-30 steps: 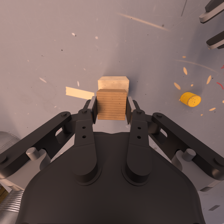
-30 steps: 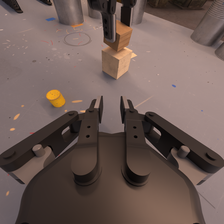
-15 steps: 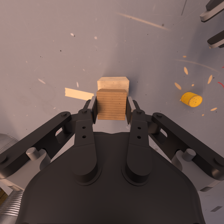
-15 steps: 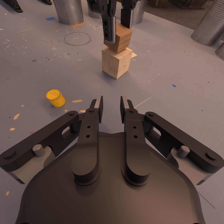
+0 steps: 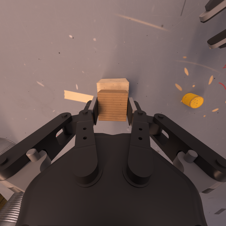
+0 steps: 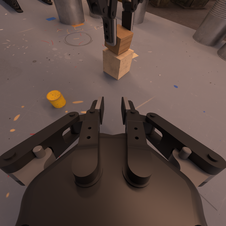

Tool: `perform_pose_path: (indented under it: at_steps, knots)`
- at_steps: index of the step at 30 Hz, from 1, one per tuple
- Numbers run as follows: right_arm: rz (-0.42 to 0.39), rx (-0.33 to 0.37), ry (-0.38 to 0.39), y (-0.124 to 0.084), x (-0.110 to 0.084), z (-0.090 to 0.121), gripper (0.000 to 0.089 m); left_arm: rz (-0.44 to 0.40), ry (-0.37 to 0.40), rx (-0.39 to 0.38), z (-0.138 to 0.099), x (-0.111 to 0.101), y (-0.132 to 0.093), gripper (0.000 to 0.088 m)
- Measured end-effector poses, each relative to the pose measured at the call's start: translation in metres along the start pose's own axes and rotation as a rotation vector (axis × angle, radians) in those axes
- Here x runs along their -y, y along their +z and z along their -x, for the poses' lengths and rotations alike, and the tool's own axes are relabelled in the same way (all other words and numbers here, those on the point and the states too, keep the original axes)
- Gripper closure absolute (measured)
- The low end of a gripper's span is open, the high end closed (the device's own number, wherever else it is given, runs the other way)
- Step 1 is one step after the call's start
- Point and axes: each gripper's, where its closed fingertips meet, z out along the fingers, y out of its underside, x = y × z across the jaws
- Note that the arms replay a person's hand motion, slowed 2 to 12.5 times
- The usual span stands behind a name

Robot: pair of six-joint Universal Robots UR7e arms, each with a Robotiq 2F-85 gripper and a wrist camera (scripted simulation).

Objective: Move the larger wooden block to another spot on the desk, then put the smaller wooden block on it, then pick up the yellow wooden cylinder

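My left gripper (image 5: 112, 102) is shut on the smaller, darker wooden block (image 5: 112, 106). It holds the block right on top of the larger pale wooden block (image 5: 112, 84), which stands on the grey desk. In the right wrist view the small block (image 6: 123, 39) appears to touch the top of the larger block (image 6: 116, 64), with the left gripper (image 6: 119, 34) coming down from above. The yellow wooden cylinder (image 6: 56, 99) stands upright to the left of my right gripper (image 6: 112, 102), which is open, empty and low over the desk. The cylinder (image 5: 192, 102) also shows in the left wrist view.
Metal cans stand at the back of the desk (image 6: 69, 12) and at the right (image 6: 210, 29). Another can (image 5: 6, 145) is by the left arm. A beige tape strip (image 5: 77, 96) lies beside the stack. The right gripper's fingers (image 5: 212, 13) show at the top right.
The left gripper has lowered the smaller block a little onto the larger block. The right gripper has not moved.
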Motion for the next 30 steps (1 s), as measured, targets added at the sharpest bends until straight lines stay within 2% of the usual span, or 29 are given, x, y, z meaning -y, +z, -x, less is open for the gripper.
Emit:
perform_pose_path:
  at_steps: [30]
  knots:
    - [0.005, 0.001, 0.0, 0.0005, -0.0006, 0.0001, 0.0635, 0.014, 0.003, 0.014, 0.0023, -0.002, 0.0049, 0.0482]
